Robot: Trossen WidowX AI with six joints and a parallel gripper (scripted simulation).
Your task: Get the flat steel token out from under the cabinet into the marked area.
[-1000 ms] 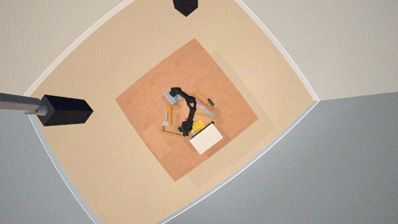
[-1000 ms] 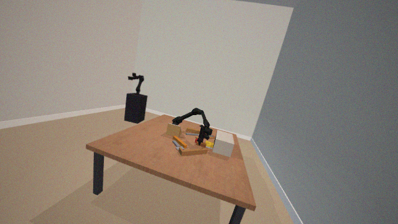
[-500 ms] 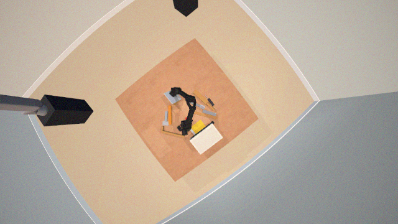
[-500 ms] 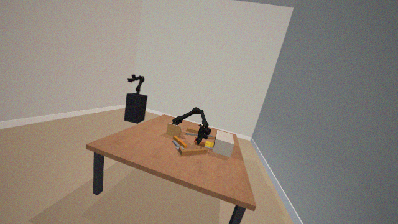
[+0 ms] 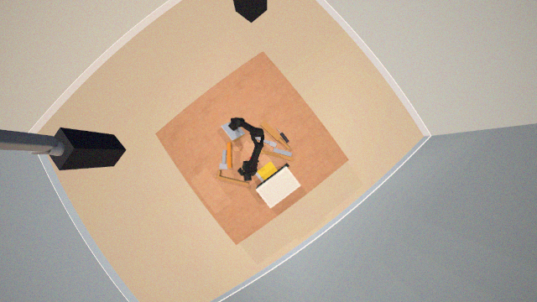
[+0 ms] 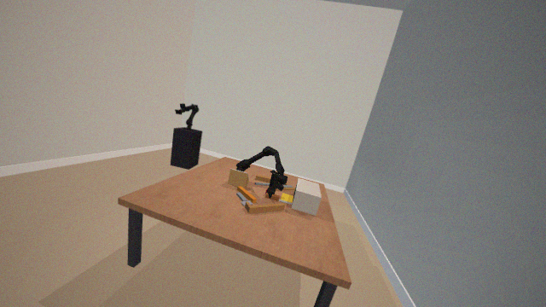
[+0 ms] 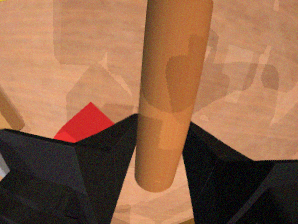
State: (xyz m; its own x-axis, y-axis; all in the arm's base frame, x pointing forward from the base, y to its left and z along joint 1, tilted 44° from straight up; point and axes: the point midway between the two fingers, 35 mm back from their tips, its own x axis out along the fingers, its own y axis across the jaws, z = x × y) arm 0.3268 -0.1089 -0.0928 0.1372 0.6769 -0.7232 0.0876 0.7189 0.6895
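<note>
My gripper [image 5: 247, 175] [image 6: 270, 195] [image 7: 160, 121] points down in front of the white cabinet [image 5: 278, 188] [image 6: 306, 197]. It is shut on a round brown wooden rod [image 7: 172, 60], whose blunt end shows between the fingers. The rod's far end is out of the wrist view. A yellow patch [image 5: 267, 170] [image 6: 287, 197] lies against the cabinet's front side. A small pale grey piece [image 5: 259, 176] shows at its edge; I cannot tell whether it is the steel token. The vent slots cannot be made out.
A red piece [image 7: 89, 124] lies left of the fingers. An orange bar [image 5: 229, 155] [image 6: 246, 194] and a bent wooden piece [image 5: 234, 180] [image 6: 266, 207] lie on the left side. A grey bar [image 5: 282, 152], a wooden bar [image 5: 272, 131] and a black-handled tool [image 5: 284, 137] lie on the right side.
</note>
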